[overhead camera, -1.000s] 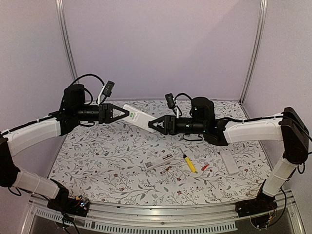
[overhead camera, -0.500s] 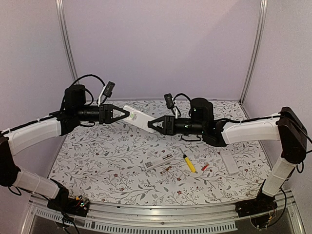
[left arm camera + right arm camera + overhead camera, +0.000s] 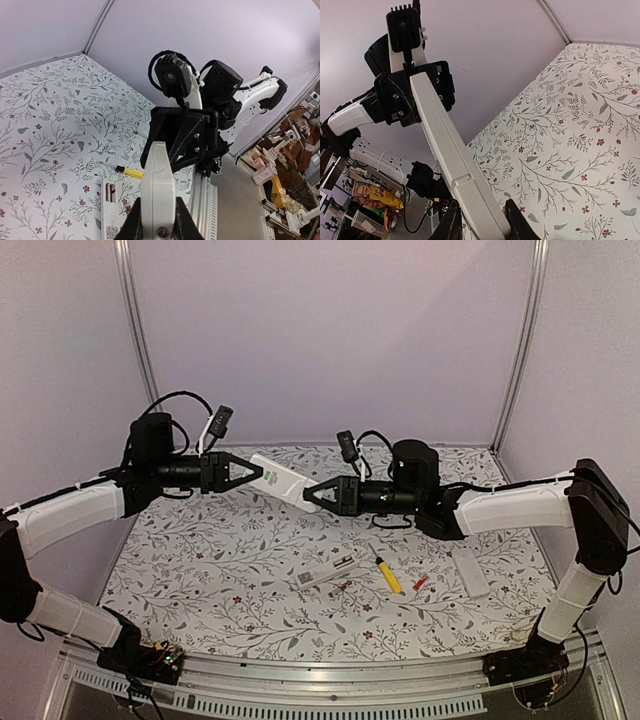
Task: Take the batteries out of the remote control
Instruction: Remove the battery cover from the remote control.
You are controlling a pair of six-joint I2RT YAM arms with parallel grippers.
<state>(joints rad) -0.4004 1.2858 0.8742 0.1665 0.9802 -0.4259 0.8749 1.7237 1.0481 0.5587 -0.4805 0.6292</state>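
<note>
A white remote control hangs in the air between both arms. My left gripper is shut on its far-left end, and the left wrist view shows the remote clamped between the fingers of that gripper. My right gripper grips the other end; in the right wrist view its fingers press on both sides of the remote. One small red-orange battery lies on the table to the right.
A second white remote with an open compartment lies on the floral table, also in the left wrist view. Beside it are a yellow-handled screwdriver and a white cover piece.
My right gripper slid a little left along the raised remote and its jaws closed onto that end. The left arm stayed where it was.
</note>
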